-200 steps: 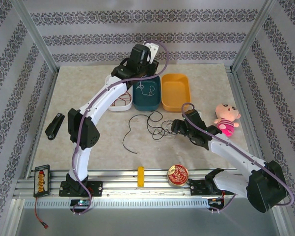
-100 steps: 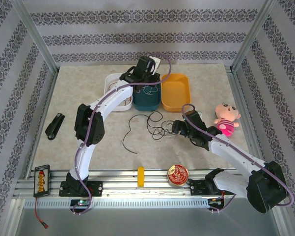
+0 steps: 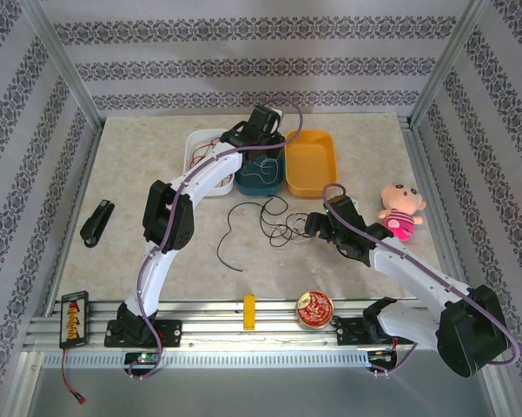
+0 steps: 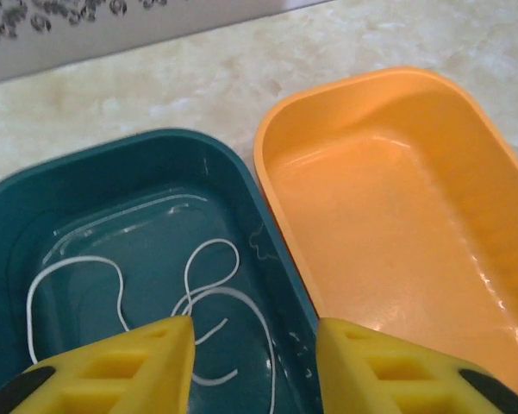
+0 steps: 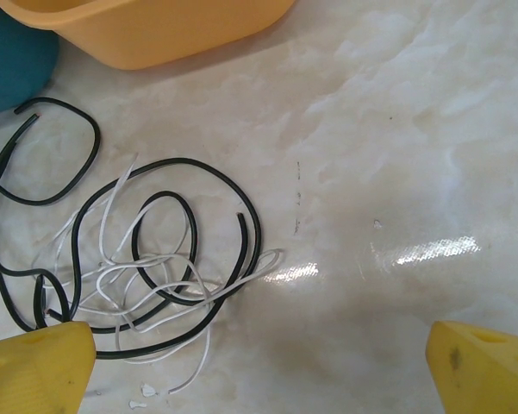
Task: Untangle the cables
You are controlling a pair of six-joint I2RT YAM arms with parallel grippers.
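While the print on the round red-and-gold tin point(image 3: 314, 309) at the near edge is too small to read, the arms are plain. The left gripper point(image 4: 254, 345), yellow fingers spread, has dropped lower over the teal plastic tub point(image 4: 112, 151), where a thin white wire point(image 4: 209, 293) lies loose. The right gripper point(image 5: 259, 362), fingers wide apart, has not moved from beside the tangle of thin black and white cables point(image 5: 146, 267) on the marbled table point(image 5: 396, 129).
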